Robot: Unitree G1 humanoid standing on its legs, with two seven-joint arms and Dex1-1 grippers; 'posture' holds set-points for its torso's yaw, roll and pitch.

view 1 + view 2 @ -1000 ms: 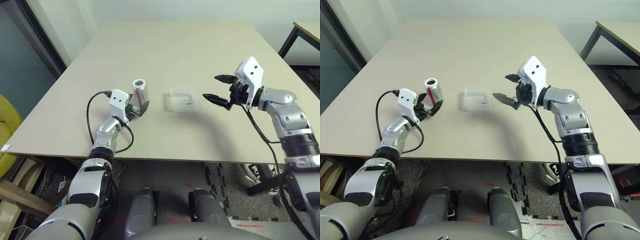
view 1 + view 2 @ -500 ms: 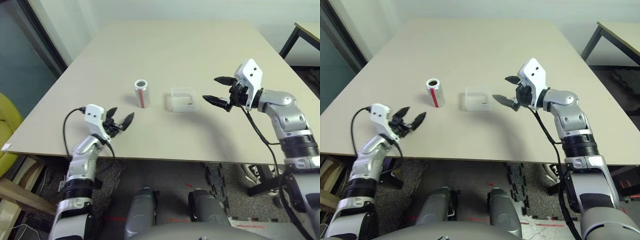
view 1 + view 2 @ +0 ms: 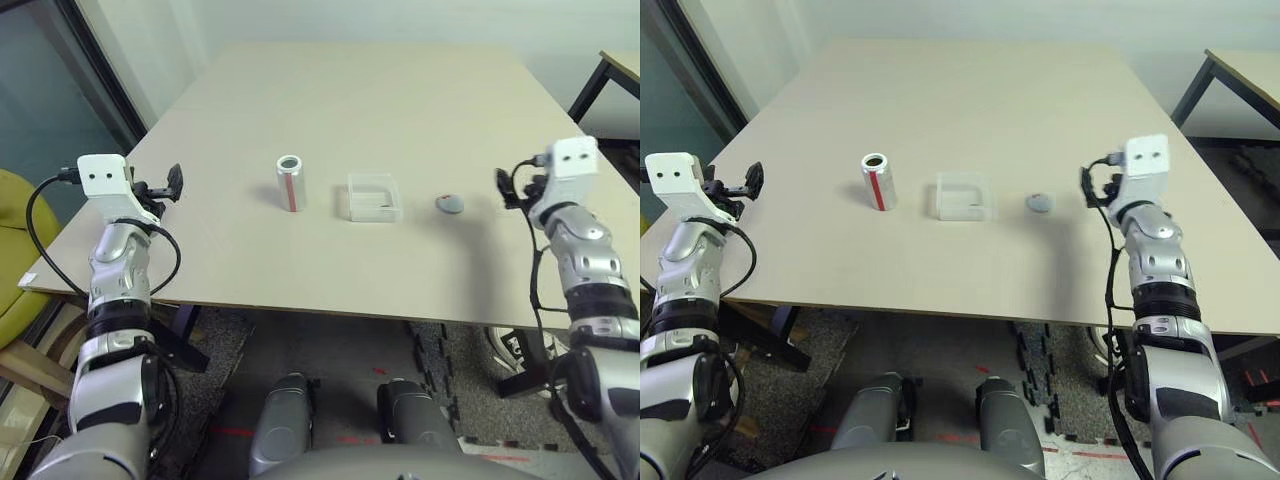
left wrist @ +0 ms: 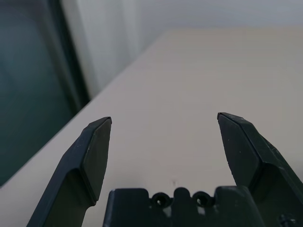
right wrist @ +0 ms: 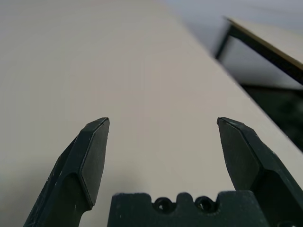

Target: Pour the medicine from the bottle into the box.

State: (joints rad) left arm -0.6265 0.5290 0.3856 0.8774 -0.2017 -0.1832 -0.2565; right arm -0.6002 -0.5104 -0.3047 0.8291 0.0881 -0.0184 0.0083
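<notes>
The bottle, silver-grey with a red-marked label, stands upright with its mouth open near the table's middle. The clear square box lies just to its right, a small gap between them. My left gripper hovers at the table's left edge, far from the bottle. It is open, and nothing sits between its fingers in the left wrist view. My right gripper is at the table's right edge, well right of the box. It is also open and empty, its fingertips spread over bare tabletop.
A small grey round cap lies on the beige table between the box and my right gripper. A dark-legged second table stands at the far right, and a yellow chair at the left.
Both arms have drawn back outward: the left gripper from beside the bottle to the left edge, the right from beside the box to the right edge. The grey cap now shows on the table.
</notes>
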